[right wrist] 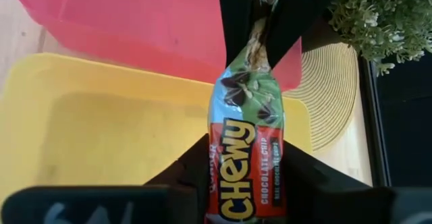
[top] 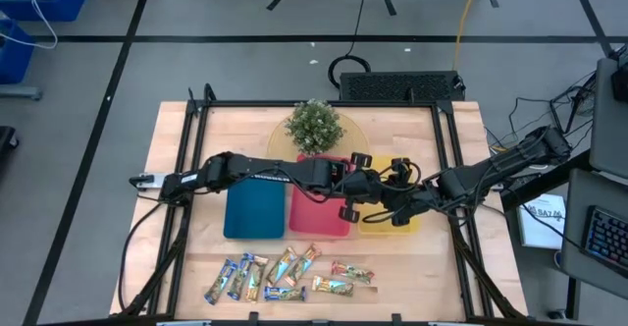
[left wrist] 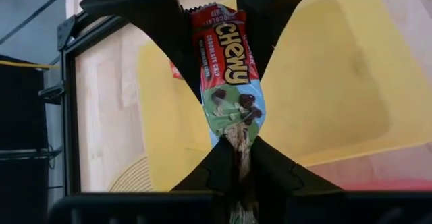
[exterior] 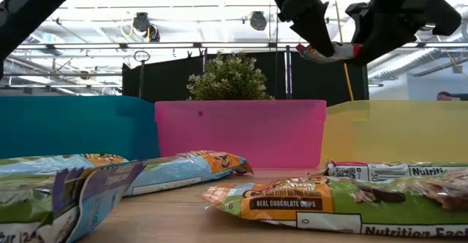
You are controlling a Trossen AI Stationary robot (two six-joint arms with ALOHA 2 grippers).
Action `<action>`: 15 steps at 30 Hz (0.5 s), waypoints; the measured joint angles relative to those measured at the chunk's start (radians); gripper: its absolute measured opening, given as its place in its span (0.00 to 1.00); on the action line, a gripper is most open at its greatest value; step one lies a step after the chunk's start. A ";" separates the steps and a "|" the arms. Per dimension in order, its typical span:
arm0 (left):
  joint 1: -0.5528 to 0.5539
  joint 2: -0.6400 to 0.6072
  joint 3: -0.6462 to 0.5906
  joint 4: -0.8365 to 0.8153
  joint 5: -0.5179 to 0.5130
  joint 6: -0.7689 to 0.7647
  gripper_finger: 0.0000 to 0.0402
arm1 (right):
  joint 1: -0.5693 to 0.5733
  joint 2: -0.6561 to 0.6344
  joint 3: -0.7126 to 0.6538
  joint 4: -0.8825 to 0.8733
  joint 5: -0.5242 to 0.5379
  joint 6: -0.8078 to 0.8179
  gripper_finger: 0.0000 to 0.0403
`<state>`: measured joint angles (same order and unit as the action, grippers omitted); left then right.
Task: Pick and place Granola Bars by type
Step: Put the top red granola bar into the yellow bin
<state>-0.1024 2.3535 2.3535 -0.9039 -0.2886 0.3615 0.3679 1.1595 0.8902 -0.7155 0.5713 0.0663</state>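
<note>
A red-green granola bar (left wrist: 229, 75) marked "Chewy" hangs in the air over the yellow tray (top: 417, 224), next to the red tray (top: 312, 215). My left gripper (left wrist: 237, 173) reaches in from the table's left and is shut on the bar's green end. My right gripper (right wrist: 246, 183) comes from the right and is shut on its red end. In the low view the bar (exterior: 329, 51) spans the two grippers, well above the trays. Several more bars (top: 285, 277) lie flat on the wood near the front edge. My left gripper pinches the bar's green end (left wrist: 236, 140) between its two fingers, coming from the table's left and slanting down. The bar runs on in line with the fingers, lifted clear of the tray. My right gripper has the bar's red end (right wrist: 246, 177) between its two fingers (right wrist: 202, 166), coming from the table's right and slanting down. The fingers lie against the wrapper's two long edges. The bar is clear of the yellow tray below.
A blue tray (top: 253, 211) sits to the left of the red one. A small potted plant (top: 314, 125) on a round mat stands behind the trays. A black frame (top: 191, 169) borders the table's working area.
</note>
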 joint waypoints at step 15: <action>-0.030 0.000 0.001 -0.009 -0.034 0.027 0.36 | 0.000 -0.001 0.000 -0.013 -0.003 0.033 0.22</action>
<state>-0.1327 2.3535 2.3542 -0.9126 -0.3223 0.3881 0.3683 1.1584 0.8902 -0.7281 0.5682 0.0990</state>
